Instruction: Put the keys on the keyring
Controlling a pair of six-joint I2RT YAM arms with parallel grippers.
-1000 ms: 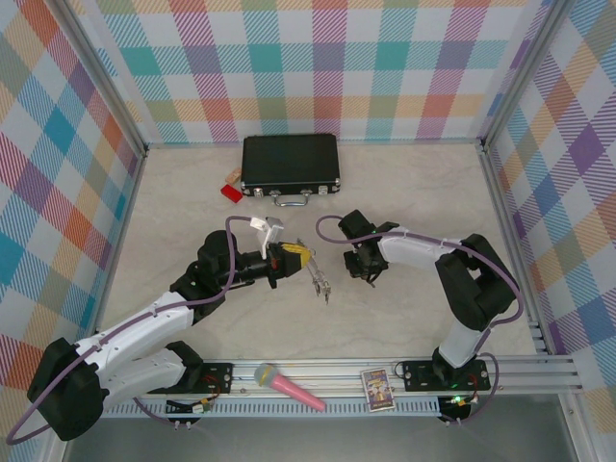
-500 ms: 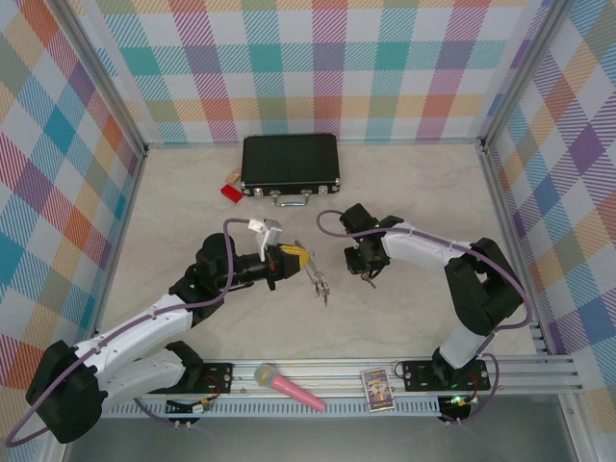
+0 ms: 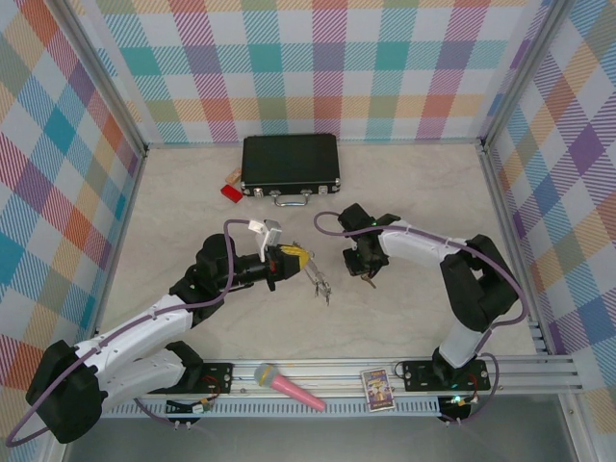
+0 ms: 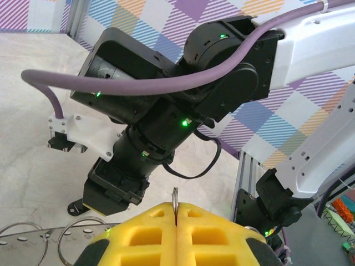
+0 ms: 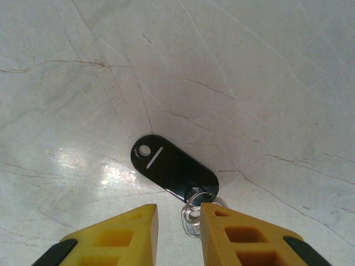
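Keyring: a flat grey metal strip with holes and small loops along its edge (image 3: 315,276). It juts from the left claw over the middle of the pale marbled table (image 3: 414,192), near the right claw.
Left claw: (image 3: 292,257) we see its yellow foam pads (image 4: 138,235) pressed together, clamped on one of the strip's thin loops. Two of the small loops (image 4: 82,239) show beside the pads.
Key: a small silver metal key on a little split ring, with a flat black oval plastic tag (image 5: 173,168). It appears to lie on the table right of the middle, the tag pointing away from the claw.
Right claw: (image 5: 178,219) its fingers stand apart, straddling the split ring. The ring touches the right finger (image 5: 233,233) and a gap shows at the other, so we judge nothing is clamped yet.
Handling, key: we judge it light, stiff and thin, and likely to skid or pivot on the smooth top. We would pinch the silver blade across its flat faces, leaving the split ring free to thread.
Handling, keyring: we judge it a flat, stiff strip that may twist in soft pads. A hold close to the chosen loop steadies it best.
Other keys: we cannot make them out.
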